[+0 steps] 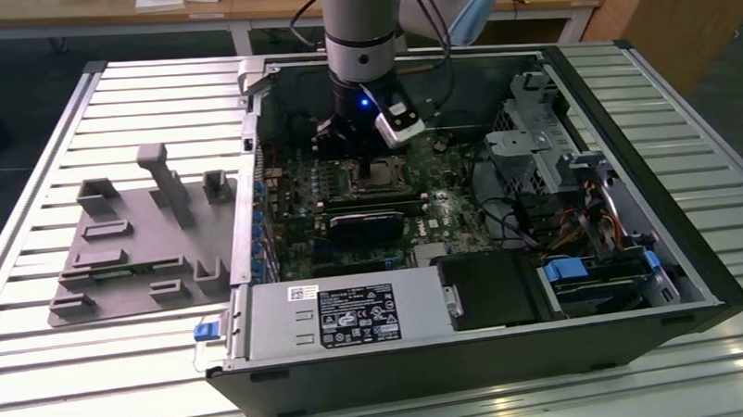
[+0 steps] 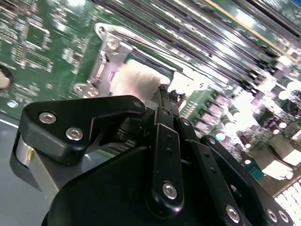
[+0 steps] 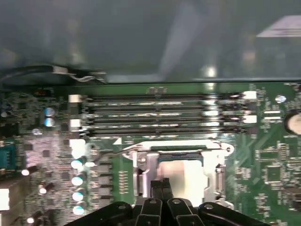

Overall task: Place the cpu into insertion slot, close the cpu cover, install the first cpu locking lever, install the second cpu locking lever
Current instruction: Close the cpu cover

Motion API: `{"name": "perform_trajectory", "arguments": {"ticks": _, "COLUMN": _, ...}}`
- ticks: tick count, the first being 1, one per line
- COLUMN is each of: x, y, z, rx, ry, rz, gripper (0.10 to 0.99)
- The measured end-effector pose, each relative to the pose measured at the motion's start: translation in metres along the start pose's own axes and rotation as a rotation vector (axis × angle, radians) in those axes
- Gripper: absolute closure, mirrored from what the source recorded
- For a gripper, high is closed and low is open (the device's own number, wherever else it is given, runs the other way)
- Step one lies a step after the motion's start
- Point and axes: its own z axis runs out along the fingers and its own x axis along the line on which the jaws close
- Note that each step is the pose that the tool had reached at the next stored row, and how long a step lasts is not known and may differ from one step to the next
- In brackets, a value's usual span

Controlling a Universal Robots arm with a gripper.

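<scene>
One gripper [image 3: 161,183] hovers at the edge of the insertion slot [image 3: 181,155] with its fingers pinched together and nothing visibly between them. Inside the slot sits the cpu [image 3: 188,176] — the cpu cover [image 3: 219,169] lies flat over the slot's rim.

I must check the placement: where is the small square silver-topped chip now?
In the first wrist view the small square silver-topped chip lies in the silver-framed socket on the green motherboard, beside the long black memory slots, close to the gripper.

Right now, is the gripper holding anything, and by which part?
Nothing seen in its grip. The gripper has its fingers together, tips down at the cpu, which sits framed by the cpu cover.
</scene>
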Motion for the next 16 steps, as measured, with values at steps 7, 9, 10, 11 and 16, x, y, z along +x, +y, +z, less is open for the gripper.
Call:
{"name": "perform_trajectory", "arguments": {"ticks": 7, "x": -0.0158, "y": 0.0006, "z": -0.0006, "rx": 0.000, "ry": 0.0044, "rz": 0.000, "gripper": 0.984}}
{"name": "perform_trajectory", "arguments": {"ticks": 9, "x": -0.0159, "y": 0.0007, "z": -0.0042, "rx": 0.000, "ry": 0.0043, "rz": 0.000, "gripper": 0.984}}
{"name": "perform_trajectory", "arguments": {"ticks": 10, "x": -0.0160, "y": 0.0006, "z": -0.0068, "rx": 0.000, "ry": 0.0043, "rz": 0.000, "gripper": 0.984}}
{"name": "perform_trajectory", "arguments": {"ticks": 11, "x": -0.0162, "y": 0.0006, "z": -0.0094, "rx": 0.000, "ry": 0.0043, "rz": 0.000, "gripper": 0.984}}
{"name": "perform_trajectory", "arguments": {"ticks": 16, "x": -0.0168, "y": 0.0006, "z": -0.0247, "rx": 0.000, "ry": 0.0043, "rz": 0.000, "gripper": 0.984}}
